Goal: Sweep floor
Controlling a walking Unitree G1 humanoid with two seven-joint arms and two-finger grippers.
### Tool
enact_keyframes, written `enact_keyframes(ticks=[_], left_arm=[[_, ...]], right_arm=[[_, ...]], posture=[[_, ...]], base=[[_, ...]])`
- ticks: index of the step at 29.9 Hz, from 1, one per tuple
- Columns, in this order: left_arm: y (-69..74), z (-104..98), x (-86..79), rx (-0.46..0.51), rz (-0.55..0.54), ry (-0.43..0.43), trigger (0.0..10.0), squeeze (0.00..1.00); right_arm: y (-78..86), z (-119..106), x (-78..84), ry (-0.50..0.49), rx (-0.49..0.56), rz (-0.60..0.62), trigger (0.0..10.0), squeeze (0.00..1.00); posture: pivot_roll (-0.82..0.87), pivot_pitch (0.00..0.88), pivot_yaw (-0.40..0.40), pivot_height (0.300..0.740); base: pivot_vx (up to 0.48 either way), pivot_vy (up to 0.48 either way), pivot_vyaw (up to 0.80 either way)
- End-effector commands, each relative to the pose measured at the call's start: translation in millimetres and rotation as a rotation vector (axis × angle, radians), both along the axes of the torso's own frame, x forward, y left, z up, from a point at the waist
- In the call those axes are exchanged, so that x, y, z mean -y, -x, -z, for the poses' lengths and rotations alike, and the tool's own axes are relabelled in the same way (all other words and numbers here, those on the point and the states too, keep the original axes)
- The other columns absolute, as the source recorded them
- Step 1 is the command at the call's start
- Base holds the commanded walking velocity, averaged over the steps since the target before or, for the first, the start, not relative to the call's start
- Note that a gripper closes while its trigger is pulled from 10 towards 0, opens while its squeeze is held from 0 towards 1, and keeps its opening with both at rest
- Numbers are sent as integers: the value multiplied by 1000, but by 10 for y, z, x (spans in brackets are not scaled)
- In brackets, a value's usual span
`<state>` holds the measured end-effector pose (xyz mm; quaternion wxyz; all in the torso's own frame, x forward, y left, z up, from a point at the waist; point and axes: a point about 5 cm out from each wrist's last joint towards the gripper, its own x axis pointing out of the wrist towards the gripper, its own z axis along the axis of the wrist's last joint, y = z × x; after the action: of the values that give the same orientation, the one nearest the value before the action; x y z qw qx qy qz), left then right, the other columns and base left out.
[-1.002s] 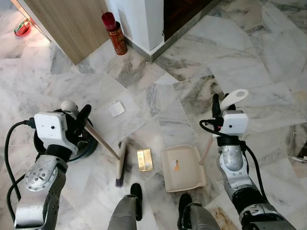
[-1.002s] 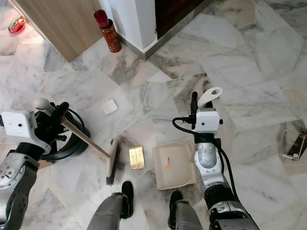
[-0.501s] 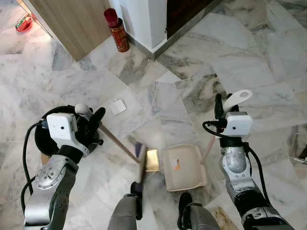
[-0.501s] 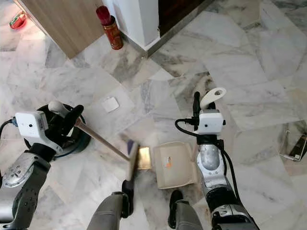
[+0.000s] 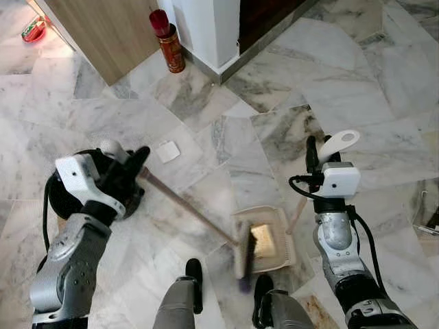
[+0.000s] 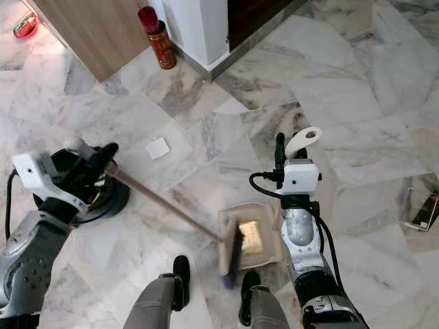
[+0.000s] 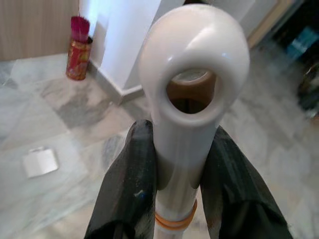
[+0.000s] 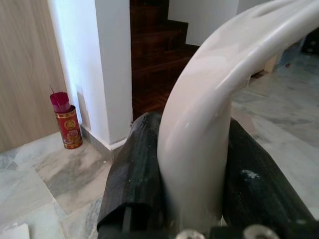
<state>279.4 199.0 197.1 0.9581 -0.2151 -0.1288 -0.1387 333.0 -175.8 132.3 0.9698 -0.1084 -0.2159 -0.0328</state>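
Place: a home is showing here, a hallway by a staircase.
Floor: grey-veined marble floor (image 5: pixel 206 110) is spreading out.
Landmark: white pillar (image 5: pixel 206 27) is standing; dark wooden stairs (image 8: pixel 159 50) are rising just behind it.
Beside pillar: red incense tin (image 5: pixel 169 48) is sitting at its base, wood-panelled wall (image 5: pixel 103 34) nearby.

Floor (image 5: pixel 357 82) is white marble with grey veining all over. Dustpan (image 5: pixel 278 236) is cream/beige, and there's a gold packet (image 5: pixel 263 240) sitting in it. Broom (image 5: pixel 185 209) has a tan wooden stick with a white loop end (image 7: pixel 193 64). Both hands have black fingers (image 7: pixel 127 194). Red and gold can (image 5: pixel 170 48) by the white pillar (image 5: pixel 206 27).
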Motion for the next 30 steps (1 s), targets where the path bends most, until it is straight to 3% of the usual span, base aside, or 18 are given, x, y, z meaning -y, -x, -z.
enact_keyframes(ticks=[1, 10, 16, 22, 23, 26, 30], left_arm=[[35, -19, -123, 19, -44, 37, 10000, 0], [50, -218, -209, 93, -117, -74, 10000, 0], [116, -495, -272, 199, -203, -177, 10000, 0], [129, -521, -205, 218, -173, -218, 10000, 0], [120, -499, -172, 215, -167, -264, 10000, 0], [100, -332, -98, 179, -163, -406, 10000, 0], [103, -161, -69, 136, -157, -420, 10000, 0]], right_arm=[[142, 504, 93, -6, -252, 51, 10000, 0], [86, 499, 58, -87, -270, 65, 10000, 0], [135, 583, 61, -142, -294, 95, 10000, 0], [141, 619, 61, -152, -312, 113, 10000, 0], [135, 622, 68, -155, -317, 113, 10000, 0], [140, 619, 45, -163, -314, 87, 10000, 0], [154, 588, 63, -171, -286, 93, 10000, 0]], posture=[[238, 492, 117, 740], [226, 385, 98, 740], [223, 290, 100, 740], [215, 212, 91, 740], [209, 188, 87, 740], [201, 153, 81, 740], [168, 124, 83, 740]], base=[[0, 0, 0], [0, 0, 0], [0, 0, 0], [0, 0, 0], [0, 0, 0], [0, 0, 0], [0, 0, 0]])
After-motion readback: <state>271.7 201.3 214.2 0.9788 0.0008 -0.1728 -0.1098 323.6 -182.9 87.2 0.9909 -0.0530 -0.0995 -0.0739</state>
